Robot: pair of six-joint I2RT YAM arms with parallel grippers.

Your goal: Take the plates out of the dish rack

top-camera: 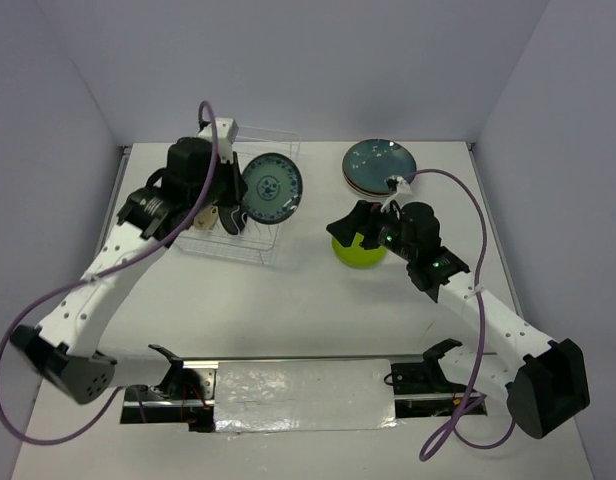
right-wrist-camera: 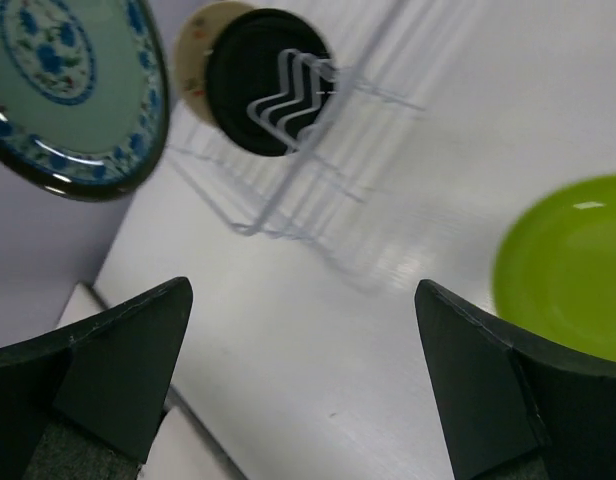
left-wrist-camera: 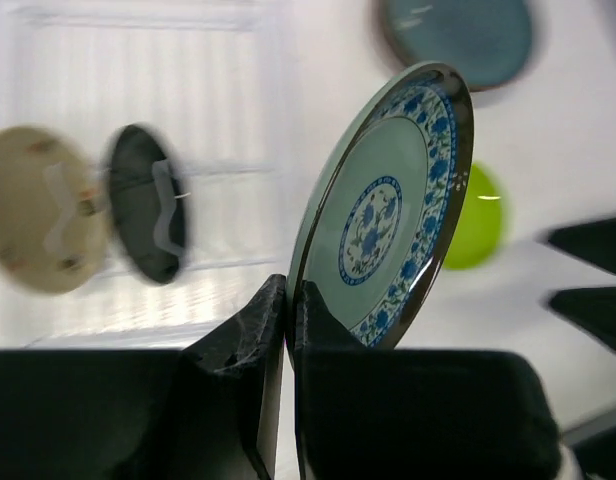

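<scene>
My left gripper (top-camera: 236, 203) (left-wrist-camera: 290, 292) is shut on the left rim of the white-blue floral plate (top-camera: 271, 188) (left-wrist-camera: 388, 210) and holds it upright above the right side of the dish rack (top-camera: 250, 247). A small tan plate (left-wrist-camera: 38, 225) and a small dark plate (left-wrist-camera: 148, 215) stand in the rack's tines. My right gripper (top-camera: 350, 226) (right-wrist-camera: 301, 286) is open and empty, hovering over the table beside the lime green plate (top-camera: 358, 252) (right-wrist-camera: 578, 270). A dark teal plate (top-camera: 380, 163) tops a stack at the back right.
The rack (right-wrist-camera: 288, 190) stands at the back left, near the left wall. The plate stack lies near the back wall. A taped strip (top-camera: 298, 385) runs along the table's near edge between the arm bases.
</scene>
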